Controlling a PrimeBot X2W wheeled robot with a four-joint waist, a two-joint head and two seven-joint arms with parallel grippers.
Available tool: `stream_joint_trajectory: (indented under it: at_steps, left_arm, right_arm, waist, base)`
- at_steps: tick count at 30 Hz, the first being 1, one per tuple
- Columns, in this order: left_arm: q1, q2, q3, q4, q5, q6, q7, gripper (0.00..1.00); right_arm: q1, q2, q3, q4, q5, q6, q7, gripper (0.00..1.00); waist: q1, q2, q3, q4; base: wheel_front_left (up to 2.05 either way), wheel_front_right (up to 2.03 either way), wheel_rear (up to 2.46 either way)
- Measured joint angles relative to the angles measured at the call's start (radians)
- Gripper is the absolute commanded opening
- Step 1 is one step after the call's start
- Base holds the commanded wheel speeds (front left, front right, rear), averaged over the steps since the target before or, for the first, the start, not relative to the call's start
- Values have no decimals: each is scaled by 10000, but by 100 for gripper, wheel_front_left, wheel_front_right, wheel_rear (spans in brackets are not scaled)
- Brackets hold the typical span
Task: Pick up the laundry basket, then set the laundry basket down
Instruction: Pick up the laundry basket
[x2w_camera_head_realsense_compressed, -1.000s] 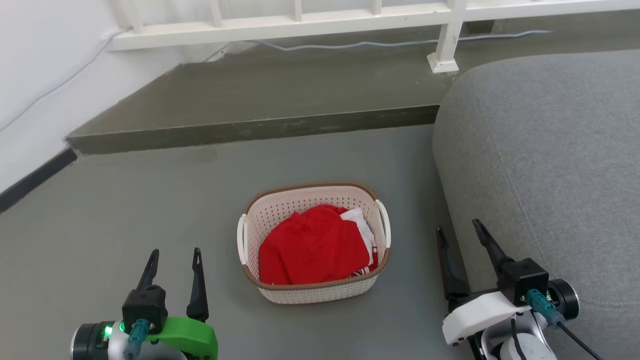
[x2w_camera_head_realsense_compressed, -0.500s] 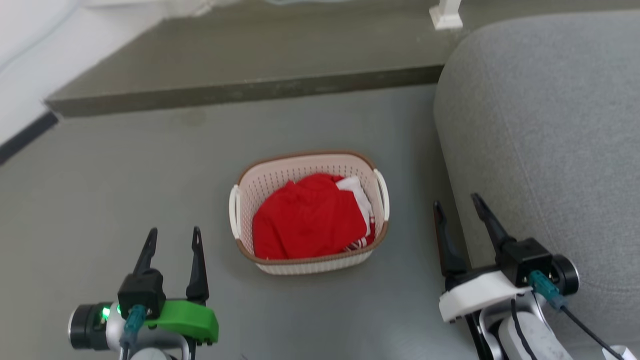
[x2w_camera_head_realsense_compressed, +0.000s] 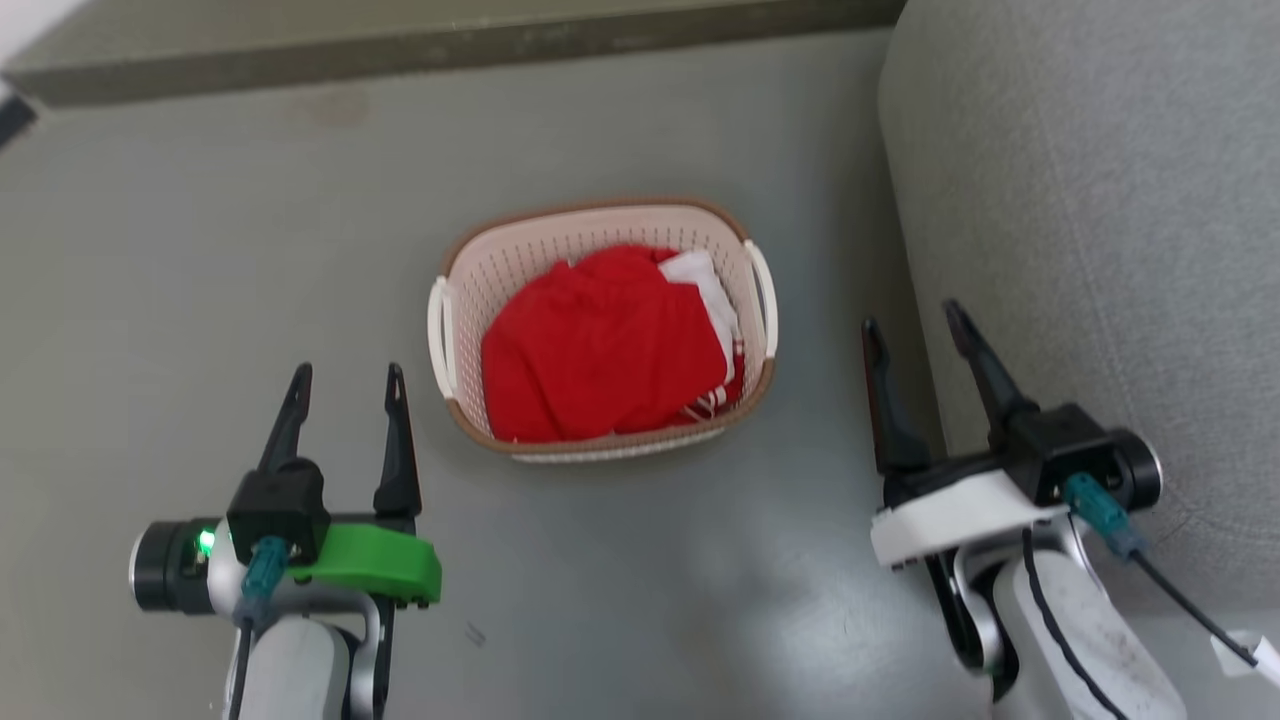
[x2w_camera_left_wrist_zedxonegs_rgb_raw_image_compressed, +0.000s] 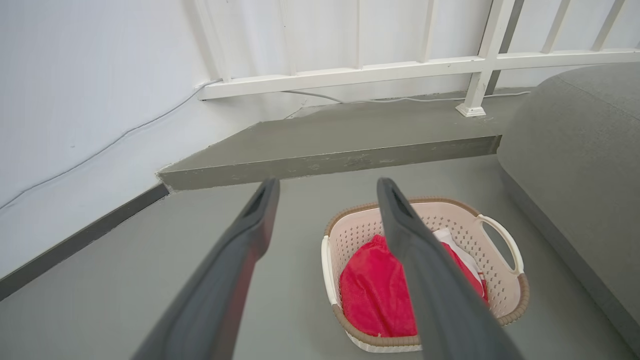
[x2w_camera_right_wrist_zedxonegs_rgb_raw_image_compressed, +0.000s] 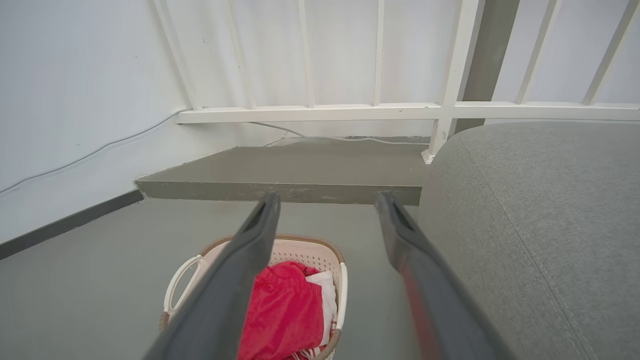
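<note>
**Basket on the floor between two open pincers, not yet held**

The small cream-white perforated plastic laundry basket (x2w_camera_head_realsense_compressed: 520, 262), with its brown woven-look rim, stood on the grey floor (x2w_camera_head_realsense_compressed: 200, 250) in the upper middle of the head view. It was near the big grey fabric sofa (x2w_camera_head_realsense_compressed: 1080, 200) at the right, with a strip of floor between them. A red cloth (x2w_camera_head_realsense_compressed: 600, 345) and a white cloth (x2w_camera_head_realsense_compressed: 700, 275) lay inside it.

The left pincer (x2w_camera_head_realsense_compressed: 349, 372) was at the lower left of that frame and the right pincer (x2w_camera_head_realsense_compressed: 910, 316) at the middle right. Each had its two dark fingers parted with a clear gap, and each held nothing.

The basket lay between them: up and to the right of the left pincer, and to the left of the right pincer. Its long axis ran across the frame, a little tilted, so the white left handle (x2w_camera_head_realsense_compressed: 437, 335) faced the left pincer and the white right handle (x2w_camera_head_realsense_compressed: 765, 300) faced the right one. The left pincer seemed nearer to its handle. The right pincer was further from its own and close beside the sofa.

In my judgement the lifting had not begun. Each arm must go inward to its handle, and the right one has less room.
</note>
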Motion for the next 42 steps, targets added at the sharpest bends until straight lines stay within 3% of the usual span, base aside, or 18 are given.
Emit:
stream_joint_trajectory:
  at_steps: [18,42]
  left_arm:
    - [-1710,-48,244,226,0,2,-29,100]
    - [-4784,-136,211,1421,-4,2,-27,100]
  right_arm:
    - [-1954,-44,-100,92,-267,100,-27,100]
    - [-5150,-127,-151,1480,215,100,-29,100]
  waist:
    - [1,0,2208,-19]
    - [1,0,5341,-99]
  base:
    - [0,0,0]
    - [0,0,0]
